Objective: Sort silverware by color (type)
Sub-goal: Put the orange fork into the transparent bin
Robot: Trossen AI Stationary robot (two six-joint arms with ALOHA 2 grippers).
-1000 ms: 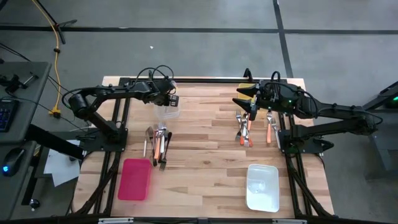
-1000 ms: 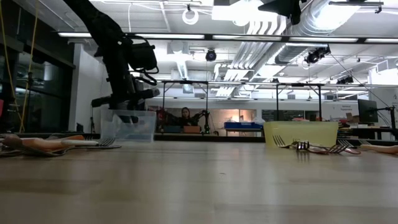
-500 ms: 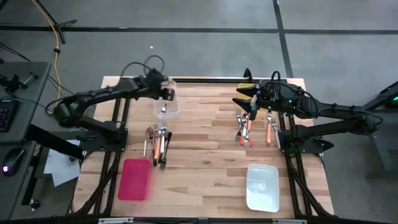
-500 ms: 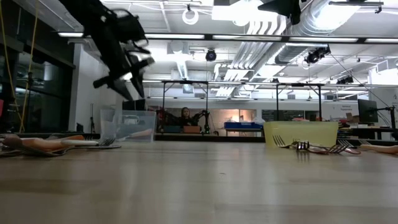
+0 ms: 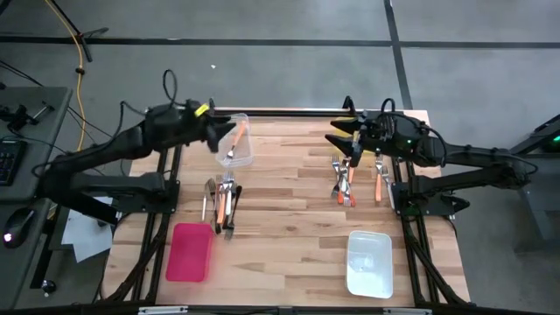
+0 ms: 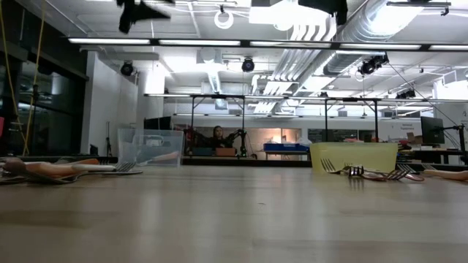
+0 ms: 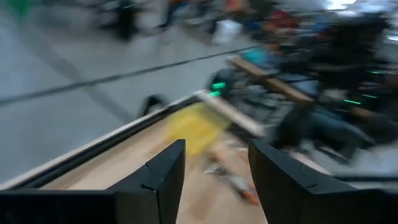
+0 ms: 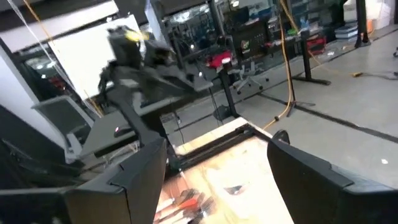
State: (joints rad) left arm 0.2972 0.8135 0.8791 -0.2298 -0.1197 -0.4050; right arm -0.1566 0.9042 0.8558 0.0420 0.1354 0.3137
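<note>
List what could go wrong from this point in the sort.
1. The utensil in the clear bin looks propped against a wall with its handle up, so it may stick out or catch.
2. The left pile overlaps, so a pinch may lift two pieces.
3. The right gripper hovers open beside the right pile; a low pass could scatter it.

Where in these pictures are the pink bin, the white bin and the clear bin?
pink bin (image 5: 189, 252), high view, middle of its floor
white bin (image 5: 368, 264), high view, middle of its floor
clear bin (image 5: 242, 156), high view, bare part of its floor
</note>
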